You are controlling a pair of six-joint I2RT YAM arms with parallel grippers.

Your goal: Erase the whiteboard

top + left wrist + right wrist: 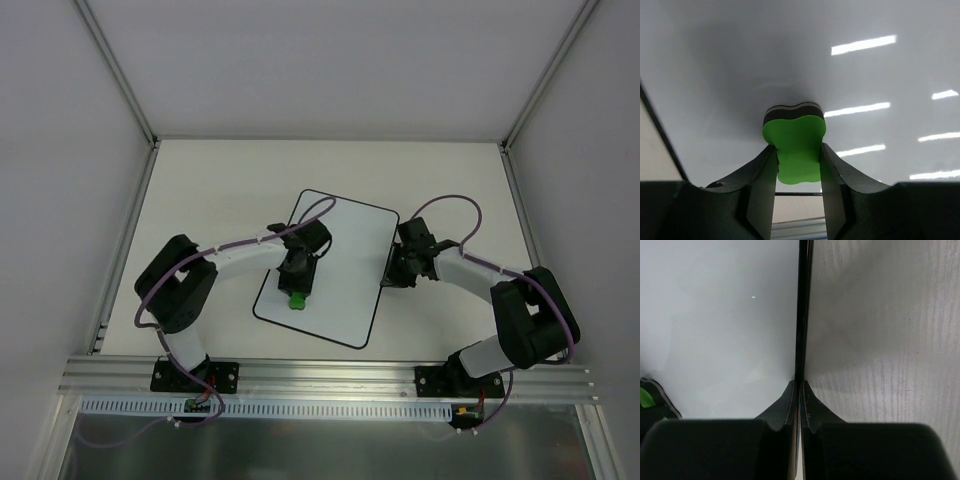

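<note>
Where the left arm reaches in from the left side of the table, the left gripper points down over the near left part of the whiteboard, clenched on the green eraser. In the left wrist view the two dark fingers squeeze the eraser from both sides, and its dark underside lies against the board's glossy white face, which mirrors strips of ceiling light. The whiteboard lies flat near the middle of the table, turned slightly clockwise, between the two arms. At its right edge stands the right gripper, reaching in from the right arm. In the right wrist view its jaws are drawn almost together, the tips meeting at the board's thin black edge, with the white board to one side and the pale grained table to the other. Whether they pinch the edge or only press on it cannot be told. A bit of the green eraser shows at that view's lower left corner.
</note>
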